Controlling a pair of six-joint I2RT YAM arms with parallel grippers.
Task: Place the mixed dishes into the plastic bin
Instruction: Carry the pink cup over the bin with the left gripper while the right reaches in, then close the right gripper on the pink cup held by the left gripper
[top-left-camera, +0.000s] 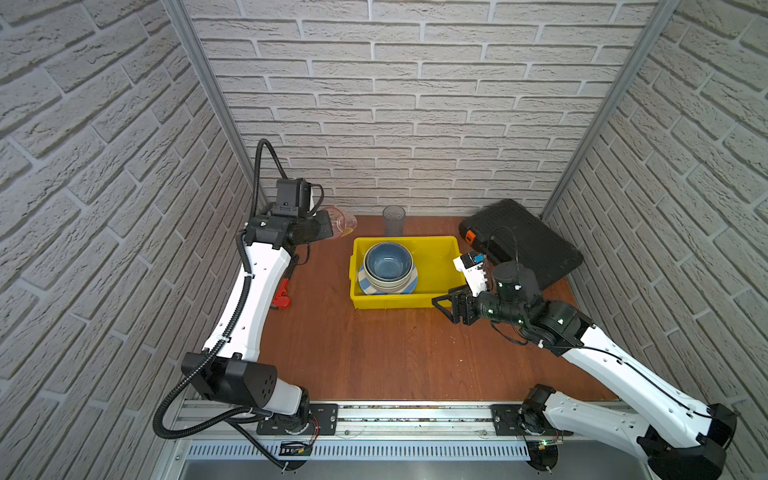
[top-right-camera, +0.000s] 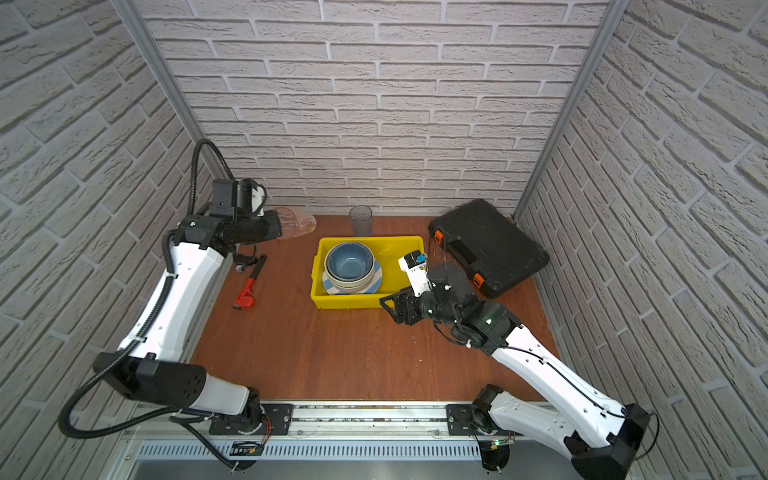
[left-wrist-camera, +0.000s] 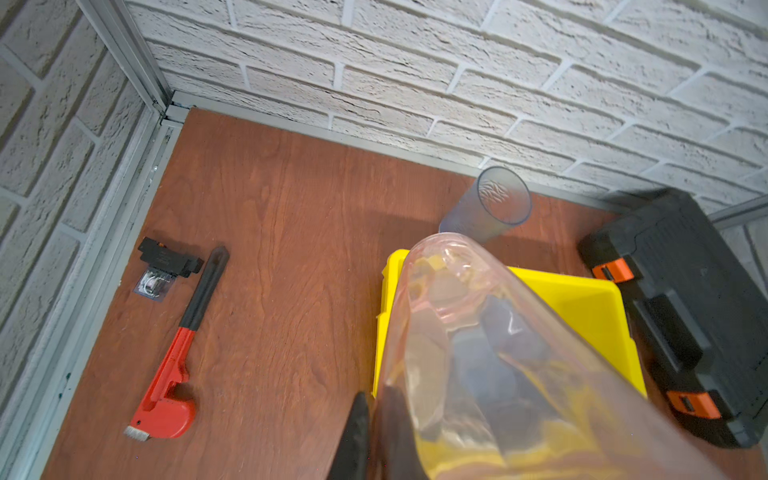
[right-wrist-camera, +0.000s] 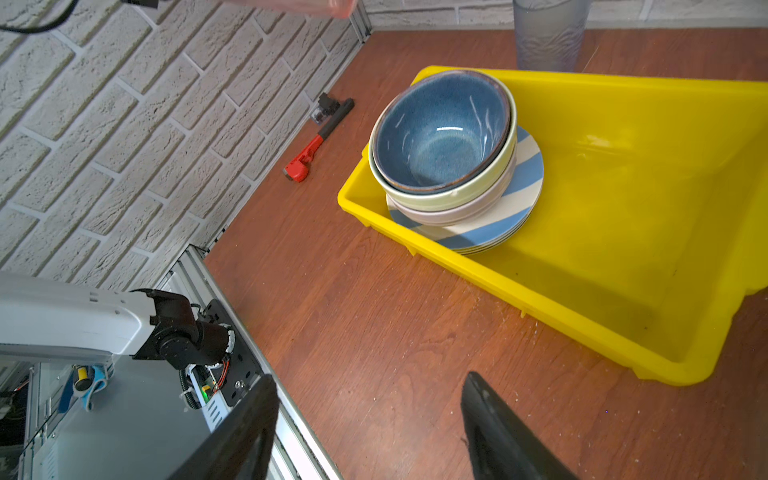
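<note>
Above wood tabletop (top-left-camera: 374, 353), brick walls (top-left-camera: 415, 104) around: left gripper (left-wrist-camera: 374, 415) clamps tumbler (left-wrist-camera: 478, 332); right gripper (right-wrist-camera: 368, 380) spread apart

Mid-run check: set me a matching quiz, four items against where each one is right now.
Things: 1 pink tumbler; 2 grey tumbler; 3 blue bowl; 4 red wrench.
Places: A topmost in the yellow bin; B in the left claw; C flat on the table; D upright behind the bin.
Pairs: 1-B, 2-D, 3-A, 4-C.
</note>
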